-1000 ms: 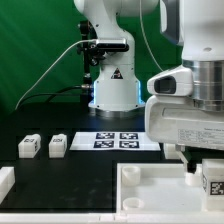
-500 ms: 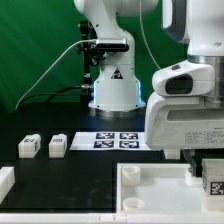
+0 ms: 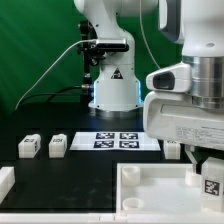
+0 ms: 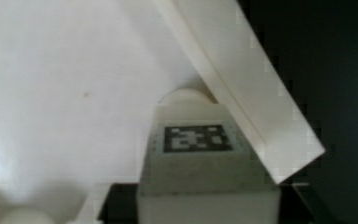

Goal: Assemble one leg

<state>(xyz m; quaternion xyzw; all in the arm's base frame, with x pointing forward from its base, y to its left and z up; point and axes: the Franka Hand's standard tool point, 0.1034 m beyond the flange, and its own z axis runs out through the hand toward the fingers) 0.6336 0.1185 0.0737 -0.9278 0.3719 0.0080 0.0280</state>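
End effector (image 3: pixel 205 160) is low at the exterior view's right, over the big white tray-like piece (image 3: pixel 150 185), with a tagged leg (image 3: pixel 211 181) right under it at the frame edge. Fingers mostly hidden by the arm housing, so cannot tell for sure if they're clamped on that leg or just around it. Wrist view shows the leg (image 4: pixel 199 150) close up, tag facing the camera, sitting against a slanted white edge of the tray-like piece (image 4: pixel 87 90). Likely step: screwing this leg into the corner socket, turn by turn. To do it well, keep the leg upright, turn it, let go, turn back and grip again until it's tight. Risk: a tilted leg jams or pushes the tray-like piece sideways. Two spare legs (image 3: pixel 29 146) (image 3: pixel 58 146) sit side by side on the dark surface (image 3: pixel 40 172) at the exterior view's left, well apart from the arm; marker board (image 3: pixel 113 140) lies between them and the arm.
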